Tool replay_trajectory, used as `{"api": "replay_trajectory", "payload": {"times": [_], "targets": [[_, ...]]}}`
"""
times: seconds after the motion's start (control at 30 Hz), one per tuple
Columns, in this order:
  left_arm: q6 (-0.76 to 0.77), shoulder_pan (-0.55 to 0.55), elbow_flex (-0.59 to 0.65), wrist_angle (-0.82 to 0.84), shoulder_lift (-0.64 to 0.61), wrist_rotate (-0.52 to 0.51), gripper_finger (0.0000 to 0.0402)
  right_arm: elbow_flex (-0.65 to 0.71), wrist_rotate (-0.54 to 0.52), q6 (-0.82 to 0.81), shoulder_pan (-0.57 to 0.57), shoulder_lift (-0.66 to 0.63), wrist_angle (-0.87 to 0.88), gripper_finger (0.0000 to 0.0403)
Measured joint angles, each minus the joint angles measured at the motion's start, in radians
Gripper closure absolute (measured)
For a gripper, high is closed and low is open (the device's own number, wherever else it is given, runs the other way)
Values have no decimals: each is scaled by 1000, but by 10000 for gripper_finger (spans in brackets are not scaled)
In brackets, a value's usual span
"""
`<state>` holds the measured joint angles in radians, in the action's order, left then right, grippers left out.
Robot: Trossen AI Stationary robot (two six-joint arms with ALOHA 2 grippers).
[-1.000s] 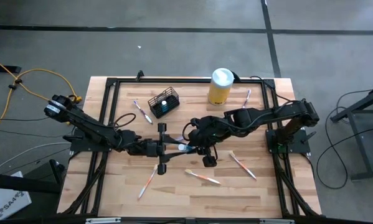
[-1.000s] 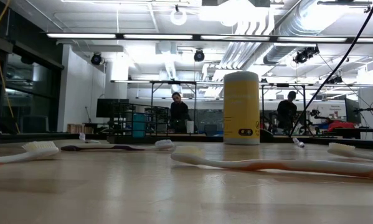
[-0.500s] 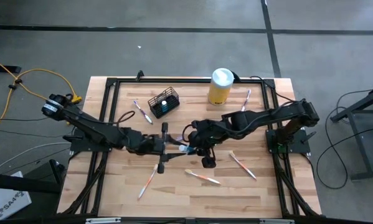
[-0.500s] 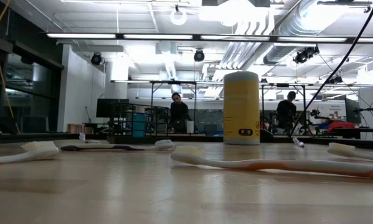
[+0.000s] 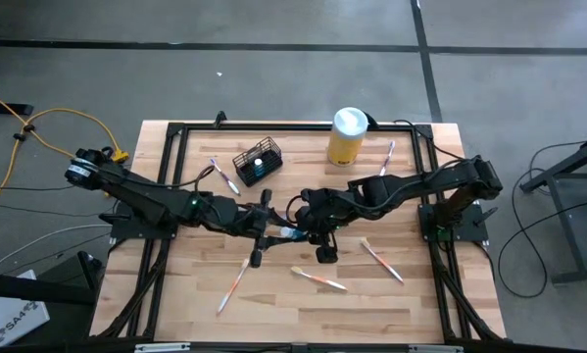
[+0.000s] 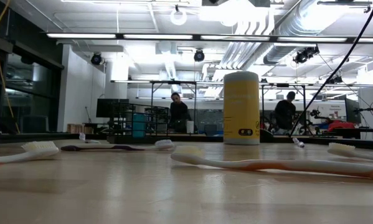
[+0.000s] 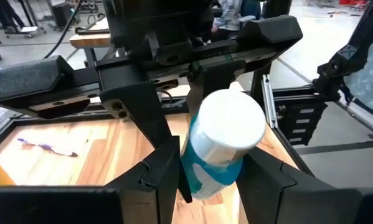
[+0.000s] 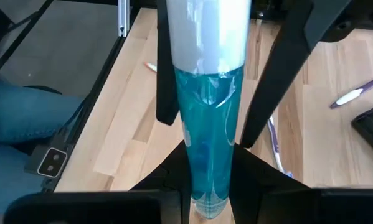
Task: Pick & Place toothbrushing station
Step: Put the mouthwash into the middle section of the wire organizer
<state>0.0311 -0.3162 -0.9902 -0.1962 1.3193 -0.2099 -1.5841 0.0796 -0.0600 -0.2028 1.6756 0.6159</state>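
Both grippers meet over the middle of the light wooden table [image 5: 411,304] and the right one holds a slim toothpaste tube with a clear teal body and a white cap end [image 7: 220,149]. The left gripper [image 7: 208,177] has its two dark fingers [image 7: 158,174] part open around the wider white end of the tube, not yet gripping it. The right gripper [image 8: 208,171] has its fingers narrowly closed on the thin teal end, and in its wrist view the tube runs straight away from it toward the fingers of the other arm. In the high view the tube shows only as a small pale spot [image 5: 289,233] between the two grippers.

The toothbrushing station, a small black wire-mesh holder with an open top [image 5: 258,161], stands on the table farther back than the left gripper, well apart from it, and holds something teal and white. A yellow cylindrical canister with a white lid [image 5: 346,137] stands behind the right gripper. Several toothbrushes lie around; one orange and white toothbrush [image 5: 318,280] lies just in front of the right gripper.
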Motion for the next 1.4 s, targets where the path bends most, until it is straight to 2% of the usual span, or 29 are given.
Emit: {"api": "replay_trajectory", "payload": {"times": [0.2,0.63,1.4], "targets": [[38,18,-45,116,0,-5,265,2,-30,2,7,18,14,338],[48,28,-50,162,1,-53,265,0,-55,6,23,31,0,338],[37,28,-50,172,1,-76,265,0,-103,-23,28,31,60,339]]}}
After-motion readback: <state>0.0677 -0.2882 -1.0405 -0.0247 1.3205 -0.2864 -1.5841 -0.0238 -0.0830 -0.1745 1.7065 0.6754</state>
